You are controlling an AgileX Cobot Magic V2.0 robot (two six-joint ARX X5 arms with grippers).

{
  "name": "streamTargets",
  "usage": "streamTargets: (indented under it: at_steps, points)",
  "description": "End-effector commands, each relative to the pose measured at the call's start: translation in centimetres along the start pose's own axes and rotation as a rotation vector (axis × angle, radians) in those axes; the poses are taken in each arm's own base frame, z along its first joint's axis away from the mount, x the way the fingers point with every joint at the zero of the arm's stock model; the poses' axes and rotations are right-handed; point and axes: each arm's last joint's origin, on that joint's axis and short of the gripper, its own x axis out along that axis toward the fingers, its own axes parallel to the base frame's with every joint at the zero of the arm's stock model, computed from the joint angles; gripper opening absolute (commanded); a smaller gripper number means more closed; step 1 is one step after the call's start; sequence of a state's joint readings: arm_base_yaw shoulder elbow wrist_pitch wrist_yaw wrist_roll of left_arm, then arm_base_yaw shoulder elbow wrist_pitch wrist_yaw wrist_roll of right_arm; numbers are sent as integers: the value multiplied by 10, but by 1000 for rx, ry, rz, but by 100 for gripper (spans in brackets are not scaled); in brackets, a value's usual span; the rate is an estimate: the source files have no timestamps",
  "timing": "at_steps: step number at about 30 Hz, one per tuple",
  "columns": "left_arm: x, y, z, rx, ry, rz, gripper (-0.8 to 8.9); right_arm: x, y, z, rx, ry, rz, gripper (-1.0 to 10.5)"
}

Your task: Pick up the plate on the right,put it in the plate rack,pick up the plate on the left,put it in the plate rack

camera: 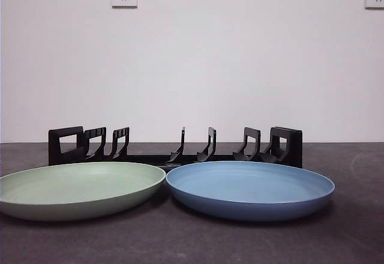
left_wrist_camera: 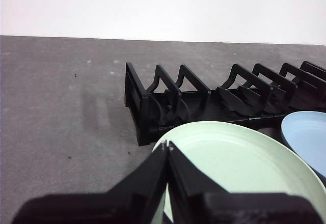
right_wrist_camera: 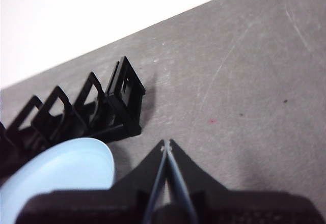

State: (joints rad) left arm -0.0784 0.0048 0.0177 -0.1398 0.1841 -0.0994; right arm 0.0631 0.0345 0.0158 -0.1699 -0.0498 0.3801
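Green plate [camera: 78,189] and blue plate [camera: 251,187] lie before the plate rack [camera: 174,147]; both pincers, left [left_wrist_camera: 167,145] and right [right_wrist_camera: 166,145], pressed together.

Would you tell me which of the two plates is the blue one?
The blue plate lies on the right in the front view; the plate beside it is pale green.

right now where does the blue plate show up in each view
Front view: the blue plate lies flat at the right, in front of the plate rack, beside the green plate.
Left wrist view: part of it shows, at the right edge.
Right wrist view: part of it shows at the lower left, beside the right claw.
Shared landmark: the plate rack, just behind the blue plate in every view.
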Motion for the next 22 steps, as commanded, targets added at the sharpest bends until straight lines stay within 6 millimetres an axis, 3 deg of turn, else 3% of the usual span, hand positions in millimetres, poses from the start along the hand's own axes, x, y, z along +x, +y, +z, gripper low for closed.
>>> streamTargets:
  at_steps: [1,6,12,17,22]
  points:
    - [-1,0,3,-19,-17,1,-7,0,0,0,80,-3,8,1]
    - [-6,-3,21,-69,6,22,-7,-4,8,19,75,-63,56,-9]
    - [0,-4,50,-125,90,34,-7,3,20,50,54,6,31,-9]
    - [18,-5,79,-138,166,10,-7,24,33,78,-23,142,70,-9]
    - [44,-5,102,-139,252,-58,-6,57,40,93,-56,334,95,-8]
